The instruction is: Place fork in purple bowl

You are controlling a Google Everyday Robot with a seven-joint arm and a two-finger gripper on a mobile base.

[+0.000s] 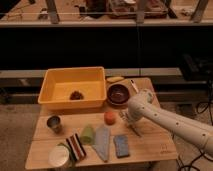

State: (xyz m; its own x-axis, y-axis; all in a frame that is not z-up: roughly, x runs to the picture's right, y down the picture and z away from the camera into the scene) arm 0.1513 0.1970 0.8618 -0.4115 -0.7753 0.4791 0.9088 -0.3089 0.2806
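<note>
Wood of the table [155,147] is seen nearest, with a blue sponge [121,145] and a grey cloth [102,142] laid near its front edge. Just behind them, the fork [135,131] is found flat on the boards, slanted, its upper end met by the gripper [128,119], which is held low over it from the right. Whether the gripper is clamped on the fork or merely set over it cannot be told. No lift is shown: the fork is judged to be on the table, so the pick-up is at best being made. Further back, the bowl [119,94] is seen with no fork in it, near the gripper and beside the yellow tub [70,104]. The carry and the drop into the bowl are left to be done.
</note>
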